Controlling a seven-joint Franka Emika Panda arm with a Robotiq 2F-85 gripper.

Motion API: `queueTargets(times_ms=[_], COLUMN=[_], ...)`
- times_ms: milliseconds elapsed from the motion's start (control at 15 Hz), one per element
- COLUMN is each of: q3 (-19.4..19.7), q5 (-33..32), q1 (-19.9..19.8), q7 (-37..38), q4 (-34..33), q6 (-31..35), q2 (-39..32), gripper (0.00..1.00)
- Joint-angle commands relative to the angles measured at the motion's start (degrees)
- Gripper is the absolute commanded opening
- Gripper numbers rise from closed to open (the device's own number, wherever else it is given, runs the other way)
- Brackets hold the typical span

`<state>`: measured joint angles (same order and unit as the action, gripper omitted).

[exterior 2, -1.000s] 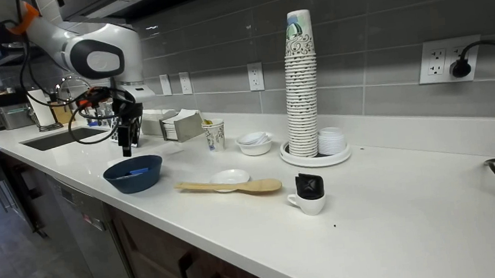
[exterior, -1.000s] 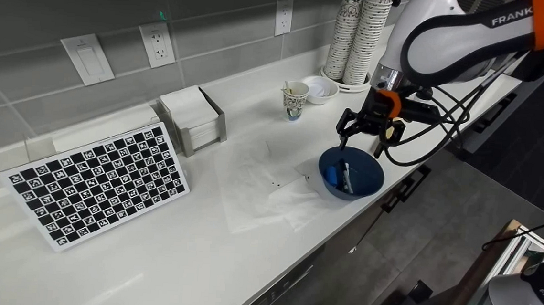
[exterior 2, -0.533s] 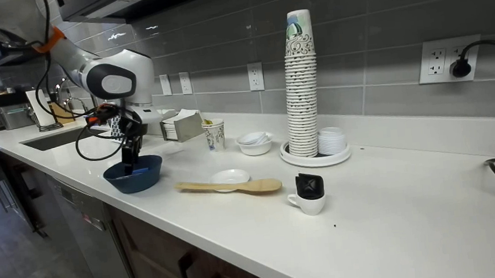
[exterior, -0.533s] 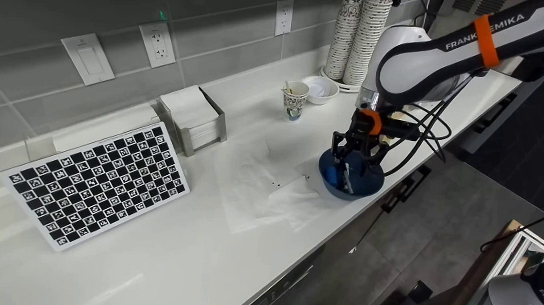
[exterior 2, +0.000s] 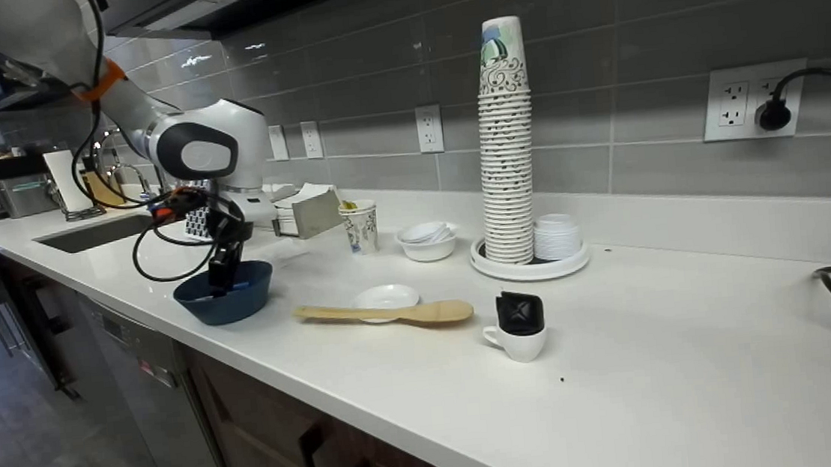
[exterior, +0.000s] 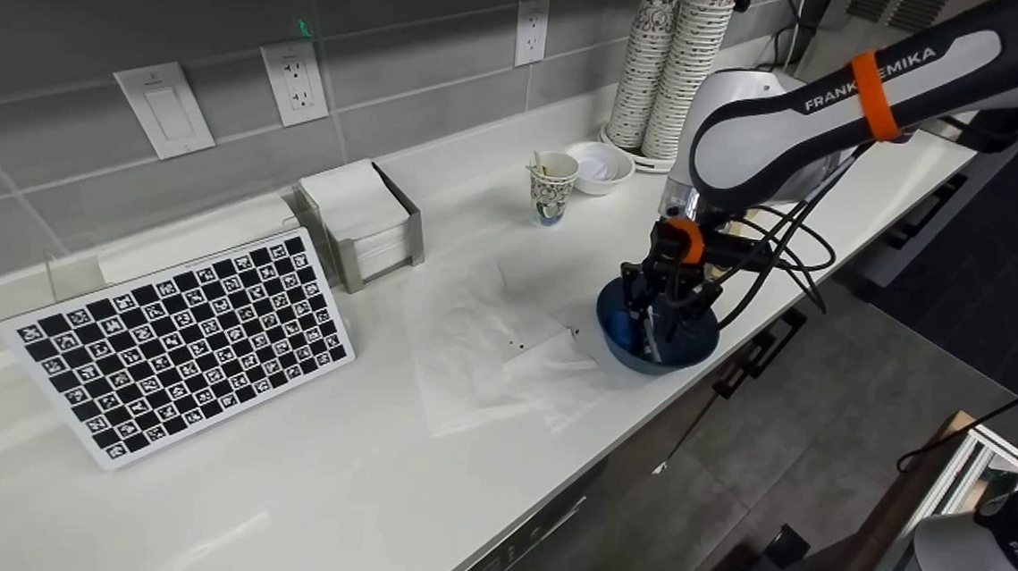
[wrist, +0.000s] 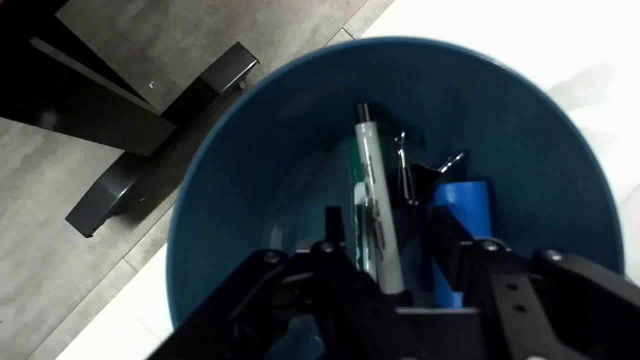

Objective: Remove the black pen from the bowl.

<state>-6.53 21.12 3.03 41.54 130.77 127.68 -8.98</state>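
Inside the deep-blue bowl (wrist: 225, 165), the black pen (wrist: 382, 215) lies with a pale grey barrel and black ends. My gripper (wrist: 390, 225) reaches down into the bowl with its fingers on either side of the pen, open, gaps showing at both sides. A green-and-white item (wrist: 358, 200) lies along the pen's left. Right of it are black clips (wrist: 422, 177) with wire arms and a blue cylinder (wrist: 466, 202), which the right finger partly covers in the wrist view. In both exterior views the gripper (exterior: 660, 325) is lowered into the bowl (exterior 2: 230, 310).
The bowl stands close to the counter's front edge. A wooden spoon (exterior 2: 385, 314) rests across a white dish (exterior 2: 396, 292), and a white cup (exterior 2: 521, 345) stands farther along. Behind are a paper cup (exterior: 551, 190), a white bowl (exterior: 607, 185) and a napkin holder (exterior: 414, 234).
My gripper has come down from above the bowl to inside it, and its fingers have drawn closer together. The bowl stays where it was.
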Motion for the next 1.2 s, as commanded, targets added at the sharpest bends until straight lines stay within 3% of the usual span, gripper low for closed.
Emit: queueTargets(times_ms=[0, 267, 333, 933, 1133], q3=[1.1, 1.4, 1.5, 1.7, 3.3], q5=[0.7, 0.4, 0.3, -0.5, -2.3], q1=[1.2, 1.4, 1.4, 1.1, -1.0], q7=[0.7, 1.0, 1.0, 1.8, 8.7], q4=[-0.6, -0.8, -0.7, 4.5, 7.5], q6=[1.0, 1.3, 1.3, 4.4, 4.5], q2=[-1.0, -1.5, -1.3, 10.8, 15.4], gripper=[0.31, 0.02, 0.00, 0.03, 0.03])
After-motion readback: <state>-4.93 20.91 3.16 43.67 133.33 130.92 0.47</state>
